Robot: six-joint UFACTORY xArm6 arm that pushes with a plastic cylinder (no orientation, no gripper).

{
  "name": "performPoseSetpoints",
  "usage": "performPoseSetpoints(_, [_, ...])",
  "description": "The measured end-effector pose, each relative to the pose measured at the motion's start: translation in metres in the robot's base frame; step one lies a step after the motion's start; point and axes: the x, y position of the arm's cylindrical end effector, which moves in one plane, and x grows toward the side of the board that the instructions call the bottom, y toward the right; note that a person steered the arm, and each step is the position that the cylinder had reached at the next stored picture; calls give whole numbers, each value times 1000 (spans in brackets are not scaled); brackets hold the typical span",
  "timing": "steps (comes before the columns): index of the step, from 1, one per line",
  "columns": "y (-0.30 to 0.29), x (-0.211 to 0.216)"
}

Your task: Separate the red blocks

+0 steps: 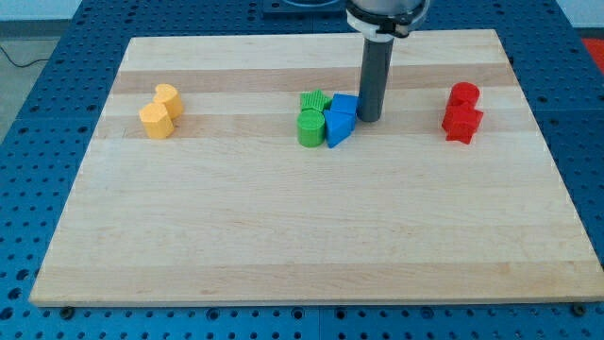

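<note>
Red blocks: two small red plastic blocks (461,111), touching, stacked along the view's vertical, near the wooden board's (283,246) right edge.
My tip: bare rod end (369,119), no fingers, holding nothing, beside the blue blocks (340,120).
Bearing: reds lie well apart, toward the view's right.

Eight blocks are sitting on one wooden board (311,236). Two red blocks are lying at the view's right: upper red block (463,94) and lower red block (461,123). Two yellow blocks are lying at the view's left: upper yellow block (168,99) and lower yellow block (156,120). Two green blocks are lying mid-board: rear green block (313,100) and front green cylinder (310,127). Two blue blocks are adjoining them: rear blue block (344,103) and front blue block (338,127).
</note>
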Motion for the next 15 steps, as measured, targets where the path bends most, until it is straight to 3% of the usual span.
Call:
performPoseSetpoints(2, [72, -76])
performPoseSetpoints(3, [145, -77])
performPoseSetpoints(4, [169, -76])
performPoseSetpoints(6, [178, -84])
performPoseSetpoints(10, [158, -16])
performPoseSetpoints(13, [145, -41])
performPoseSetpoints(14, [130, -29])
performPoseSetpoints(15, [130, 16])
